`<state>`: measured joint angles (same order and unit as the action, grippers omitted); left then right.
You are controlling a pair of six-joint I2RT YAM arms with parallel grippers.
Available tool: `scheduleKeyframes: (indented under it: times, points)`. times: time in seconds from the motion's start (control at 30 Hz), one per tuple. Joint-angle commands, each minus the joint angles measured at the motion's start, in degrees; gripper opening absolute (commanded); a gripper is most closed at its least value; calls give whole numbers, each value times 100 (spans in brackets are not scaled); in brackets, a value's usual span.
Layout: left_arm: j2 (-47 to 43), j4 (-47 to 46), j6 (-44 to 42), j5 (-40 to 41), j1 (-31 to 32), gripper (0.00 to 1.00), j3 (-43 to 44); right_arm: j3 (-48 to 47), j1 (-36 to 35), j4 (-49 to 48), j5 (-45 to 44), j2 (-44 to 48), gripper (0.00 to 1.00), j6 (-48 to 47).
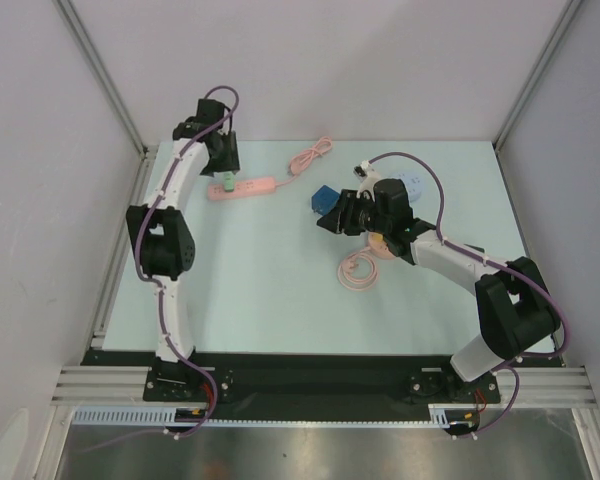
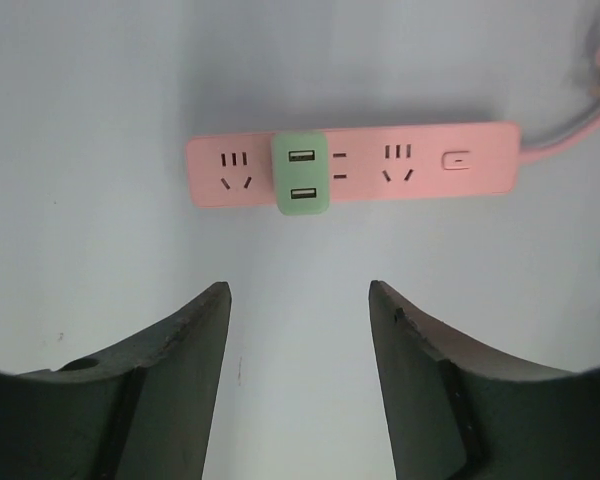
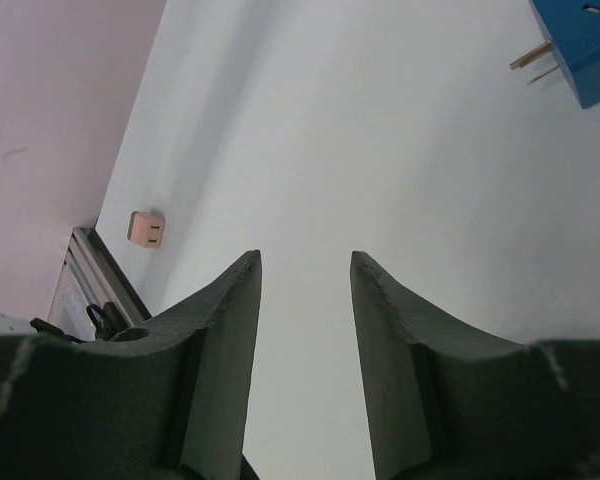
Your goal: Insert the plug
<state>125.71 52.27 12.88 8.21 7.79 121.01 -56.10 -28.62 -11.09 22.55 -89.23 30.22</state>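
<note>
On the pale table (image 1: 280,300), out at about 11 o'clock in the top view, that's where my left arm (image 1: 165,240) is reaching. My right arm (image 1: 450,260) is stretched toward the middle, well apart from it.

The pink strip (image 2: 490,160) lies flat under my left wrist cam. Its long axis runs 9 to 3, so it sits crosswise to the gap of my jaws, and its cord leaves at 3 o'clock. A loose pink coil (image 1: 358,272) lies near the right arm, at roughly 6 o'clock from that wrist.

My left gripper (image 2: 298,295) is spread with nothing between the fingers, hanging above the strip and not touching it. My right gripper (image 3: 305,262) is parted too, with only bare table in the gap.

A blue adapter (image 3: 580,45) sits at 1 o'clock in the right wrist view, with bare prongs pointing toward 8 o'clock.

The green plug (image 2: 301,173) sits in the strip's second socket from the left, dead at 12 o'clock from my left fingertips. It looks square and flush to me, but I can't judge depth from straight above. The left arm is by far the nearer one, so if the plug needs a push, that's a move forward and down for it.

There's also a tiny pink plug (image 3: 145,228) at 9 o'clock in the right view, by the table edge.
</note>
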Motion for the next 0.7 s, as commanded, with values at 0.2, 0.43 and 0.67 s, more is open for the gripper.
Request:
scheduleKeyframes:
  times: [0.2,0.43,0.67]
  points:
    - [586,126,-164,-117,-76,62,1126,11,49,-130,-92,248,46,-60]
    - [911,3,-357,-118,-76,59,1197,11,50,-130,-101,239,46,-69]
    - [1087,-138,-427,41,-111,51,1214,11,58,-139,-119,213,46,-77]
